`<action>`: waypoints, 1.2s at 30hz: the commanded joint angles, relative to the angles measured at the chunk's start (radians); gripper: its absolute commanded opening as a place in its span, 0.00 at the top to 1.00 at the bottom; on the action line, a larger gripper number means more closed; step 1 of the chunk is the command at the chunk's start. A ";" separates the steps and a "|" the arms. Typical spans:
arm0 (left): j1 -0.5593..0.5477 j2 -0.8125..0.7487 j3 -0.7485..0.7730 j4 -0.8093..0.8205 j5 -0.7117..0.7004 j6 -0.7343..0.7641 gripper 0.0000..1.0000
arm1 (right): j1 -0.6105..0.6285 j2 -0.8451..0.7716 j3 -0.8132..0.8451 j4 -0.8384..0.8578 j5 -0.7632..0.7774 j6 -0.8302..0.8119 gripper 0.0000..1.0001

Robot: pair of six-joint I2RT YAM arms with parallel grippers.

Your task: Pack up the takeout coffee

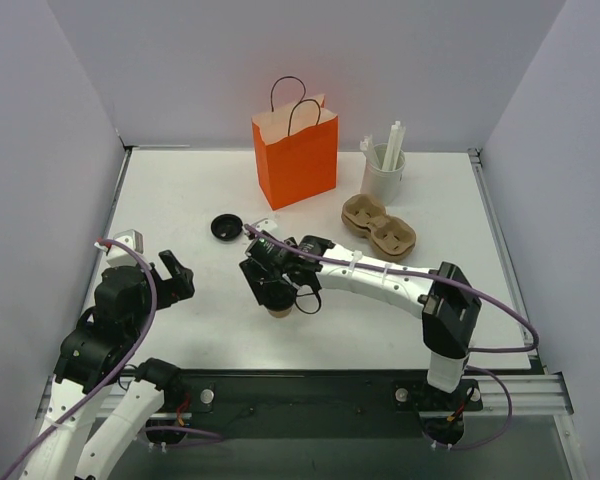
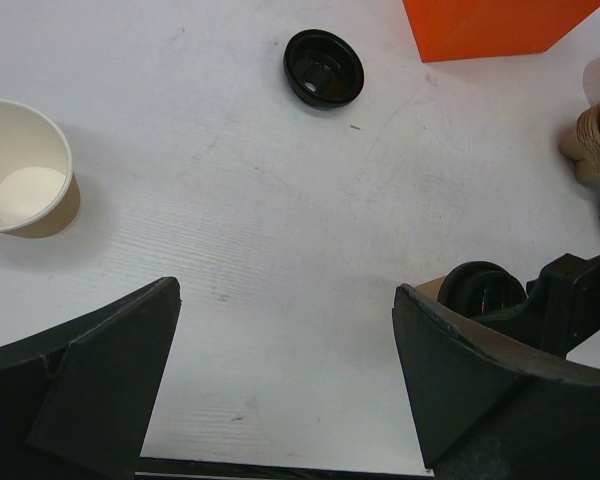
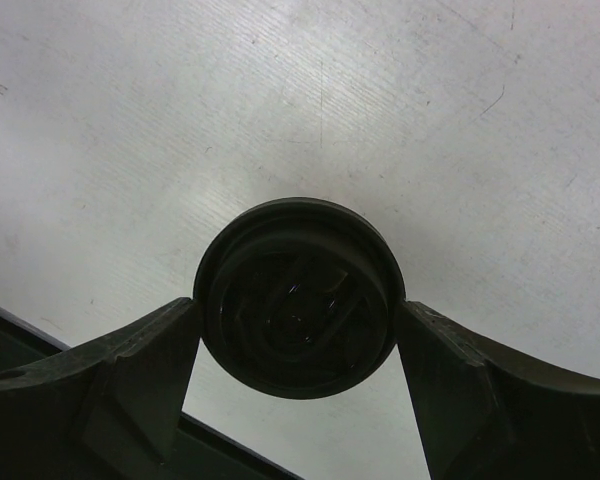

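The right pincer (image 3: 298, 312) is closed on the takeout coffee (image 3: 298, 298). In the right wrist view the round black lid fills the space between the two fingers (image 3: 130, 370), and each fingertip meets the lid's rim with no gap showing. The jaws stand wide apart because the cup between them is wide. The coffee stands upright on the white table (image 3: 400, 120), directly below this pincer's wrist, and from above only a sliver of its tan wall shows under the fingers.

The left pincer (image 2: 285, 292) is spread wide and holds nothing, with only bare table between its fingertips. It hangs well apart from the right pincer, off to that pincer's left. In the left wrist view the coffee sits just past the left pincer's right finger, with the right pincer's dark body just beside it.

Beyond the right pincer and slightly to its left, a loose black lid (image 1: 225, 227) lies flat on the table, near but not touching. Further beyond, an orange paper bag (image 1: 296, 155) stands upright, with its black cord handles raised. Beyond and to the right of the right pincer lies a brown moulded cup carrier (image 1: 380, 228), and past that a white cup (image 1: 385, 170) holds white sticks. A lidless tan paper cup (image 2: 28, 170) stands upright ahead of the left pincer and to its left, well apart from the coffee
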 commanded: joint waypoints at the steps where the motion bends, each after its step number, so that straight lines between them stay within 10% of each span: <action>1: 0.004 -0.010 0.005 0.038 -0.013 -0.009 0.03 | 0.015 0.039 -0.020 -0.033 0.023 0.020 0.21; 17: 0.005 -0.019 0.005 0.038 -0.014 -0.009 0.03 | -0.009 -0.017 -0.133 -0.091 0.098 0.088 0.37; 36: 0.005 -0.014 0.002 0.044 0.001 -0.005 0.03 | -0.365 -0.598 -0.613 -0.205 0.230 0.201 0.37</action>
